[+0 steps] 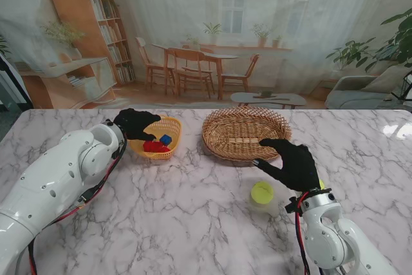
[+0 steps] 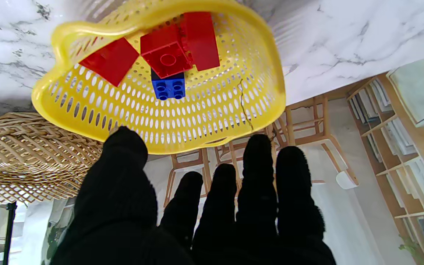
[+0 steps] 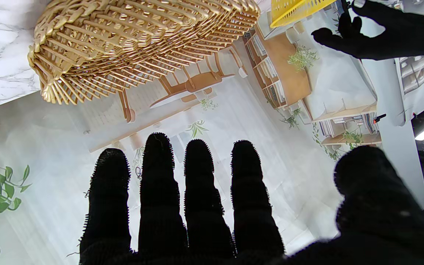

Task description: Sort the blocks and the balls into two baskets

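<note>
Stand view: our left hand (image 1: 135, 124) hangs over the far-left rim of the yellow basket (image 1: 172, 123), fingers spread, holding nothing. Red blocks (image 1: 154, 147) and a blue block (image 1: 166, 139) lie inside. Our right hand (image 1: 293, 162) is spread and empty, at the wicker basket's (image 1: 222, 130) near right rim. A green ball (image 1: 262, 191) sits on the table (image 1: 193, 223), just left of our right wrist.

Left wrist: fingers (image 2: 258, 173) apart; three red blocks and one blue in the basket.

Right wrist: fingers (image 3: 156, 173) splayed; wicker basket ahead.

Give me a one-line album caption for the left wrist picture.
Open left hand at the yellow basket, which holds red blocks and a blue block.
</note>
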Tool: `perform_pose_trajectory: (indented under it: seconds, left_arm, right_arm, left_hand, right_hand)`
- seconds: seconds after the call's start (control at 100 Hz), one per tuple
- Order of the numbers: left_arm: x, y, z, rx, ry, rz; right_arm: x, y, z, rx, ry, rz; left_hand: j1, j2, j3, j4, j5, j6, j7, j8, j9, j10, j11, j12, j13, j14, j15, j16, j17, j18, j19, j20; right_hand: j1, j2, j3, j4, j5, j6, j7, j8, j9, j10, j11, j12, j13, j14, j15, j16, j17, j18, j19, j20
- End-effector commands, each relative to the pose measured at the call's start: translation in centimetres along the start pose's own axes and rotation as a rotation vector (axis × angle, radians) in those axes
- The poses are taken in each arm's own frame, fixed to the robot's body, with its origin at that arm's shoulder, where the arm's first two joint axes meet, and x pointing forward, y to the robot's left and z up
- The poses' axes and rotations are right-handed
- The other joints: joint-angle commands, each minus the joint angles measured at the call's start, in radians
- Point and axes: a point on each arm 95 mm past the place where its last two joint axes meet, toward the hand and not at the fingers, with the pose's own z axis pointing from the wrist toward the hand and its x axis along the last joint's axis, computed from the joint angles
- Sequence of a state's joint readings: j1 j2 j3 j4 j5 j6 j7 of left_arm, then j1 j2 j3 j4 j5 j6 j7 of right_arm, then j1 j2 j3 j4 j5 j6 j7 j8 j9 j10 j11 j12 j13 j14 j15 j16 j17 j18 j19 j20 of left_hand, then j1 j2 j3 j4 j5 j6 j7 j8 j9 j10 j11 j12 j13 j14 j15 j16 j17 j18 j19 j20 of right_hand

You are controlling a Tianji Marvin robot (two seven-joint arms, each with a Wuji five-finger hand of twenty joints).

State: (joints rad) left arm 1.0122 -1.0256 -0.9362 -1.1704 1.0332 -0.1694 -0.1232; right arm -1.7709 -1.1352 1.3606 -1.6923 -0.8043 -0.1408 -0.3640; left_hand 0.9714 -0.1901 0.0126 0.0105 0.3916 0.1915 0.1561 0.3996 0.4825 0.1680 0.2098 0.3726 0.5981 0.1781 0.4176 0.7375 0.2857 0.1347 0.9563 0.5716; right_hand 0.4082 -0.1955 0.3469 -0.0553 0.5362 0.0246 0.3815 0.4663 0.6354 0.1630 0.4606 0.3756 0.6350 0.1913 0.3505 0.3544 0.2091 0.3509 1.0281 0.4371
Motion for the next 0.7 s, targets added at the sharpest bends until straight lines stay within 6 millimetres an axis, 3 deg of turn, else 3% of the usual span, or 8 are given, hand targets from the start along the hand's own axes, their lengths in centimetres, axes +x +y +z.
perform_pose_trajectory:
  seconds: [0.0, 0.16, 0.23, 0.5, 0.69]
  left_arm:
    - [0.1, -0.4, -0.4, 0.015, 0.017, 0.024]
    - [0.2, -2.0, -1.9, 0.066, 0.044, 0.052]
    - [0.4, -2.8, -2.6, 0.083, 0.058, 0.048]
    - [1.7, -5.4, -5.4, 0.207, 0.11, 0.034]
    - [3.3, -6.3, -7.2, 0.281, 0.145, -0.019]
  right_arm:
    - [-0.1, -0.2, -0.1, 0.004, -0.004, 0.0]
    - [-0.1, -0.2, -0.1, 0.003, -0.005, 0.001]
    - [0.0, -0.2, -0.1, 0.005, -0.005, 0.001]
    - [0.0, -0.2, -0.1, 0.008, -0.009, 0.0]
    - [-0.1, -0.1, -0.1, 0.006, -0.008, 0.0]
  left_hand:
    - [-0.036, 0.044, -0.019, 0.01, -0.033, 0.006, -0.02, -0.011, -0.055, 0.015, -0.011, -0.019, -0.04, 0.013, -0.049, -0.032, -0.033, 0.001, -0.031, 0.014]
    - [-0.059, 0.146, -0.03, -0.012, 0.043, -0.03, 0.021, 0.038, -0.06, 0.02, -0.064, -0.064, -0.097, 0.033, -0.155, -0.177, -0.106, 0.058, -0.157, -0.031]
    - [-0.067, 0.162, -0.032, -0.013, 0.055, -0.036, 0.021, 0.044, -0.046, 0.017, -0.074, -0.07, -0.105, 0.044, -0.171, -0.205, -0.114, 0.068, -0.175, -0.041]
    - [-0.095, 0.18, -0.04, -0.016, 0.015, -0.032, -0.01, 0.041, -0.076, 0.024, -0.106, -0.079, -0.119, 0.051, -0.179, -0.231, -0.131, 0.094, -0.195, -0.049]
    - [-0.114, 0.166, -0.039, -0.015, 0.115, -0.073, 0.03, 0.061, 0.004, 0.005, -0.092, -0.065, -0.089, 0.047, -0.171, -0.231, -0.131, 0.12, -0.197, -0.043]
  right_hand:
    - [0.021, 0.038, -0.017, 0.023, 0.005, -0.012, -0.02, 0.002, 0.011, 0.005, -0.015, 0.003, 0.0, 0.009, -0.059, 0.006, -0.018, 0.021, -0.015, 0.012]
    - [0.022, 0.037, -0.017, 0.023, 0.006, -0.012, -0.02, 0.002, 0.013, 0.003, -0.015, 0.003, -0.001, 0.01, -0.06, 0.006, -0.019, 0.021, -0.015, 0.012]
    - [0.022, 0.038, -0.017, 0.023, 0.008, -0.013, -0.019, 0.002, 0.013, 0.003, -0.015, 0.003, -0.001, 0.011, -0.06, 0.006, -0.018, 0.021, -0.015, 0.012]
    - [0.022, 0.037, -0.017, 0.023, 0.012, -0.012, -0.019, 0.002, 0.012, 0.006, -0.018, 0.002, -0.001, 0.01, -0.061, 0.006, -0.018, 0.021, -0.016, 0.012]
    - [0.023, 0.038, -0.017, 0.023, 0.017, -0.013, -0.018, 0.002, 0.012, 0.005, -0.019, 0.001, -0.001, 0.01, -0.061, 0.005, -0.019, 0.022, -0.017, 0.011]
